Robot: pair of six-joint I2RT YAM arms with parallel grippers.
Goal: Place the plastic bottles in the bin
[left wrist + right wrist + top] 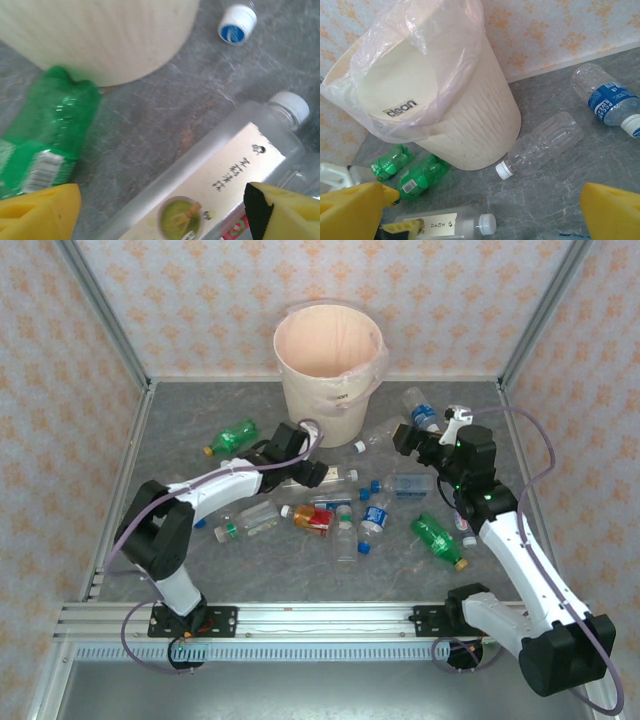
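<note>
The cream bin [330, 350] with its pinkish liner stands at the back centre. My left gripper [325, 474] is open and straddles a clear matcha-label bottle [225, 170] with a white cap, lying on the grey floor. One yellow finger [40, 210] is well clear of it and the other is at its right edge. A green bottle [45, 135] lies against the bin wall [100, 35]. My right gripper [405, 437] hangs open above the floor near a clear empty bottle [545, 142] and a blue-label bottle [610, 102].
More bottles are scattered mid-table: a red-orange one [312, 518], a clear one [250, 520], a green one [437, 538] on the right and several blue-capped ones [375, 515]. Patterned walls close in the back and sides.
</note>
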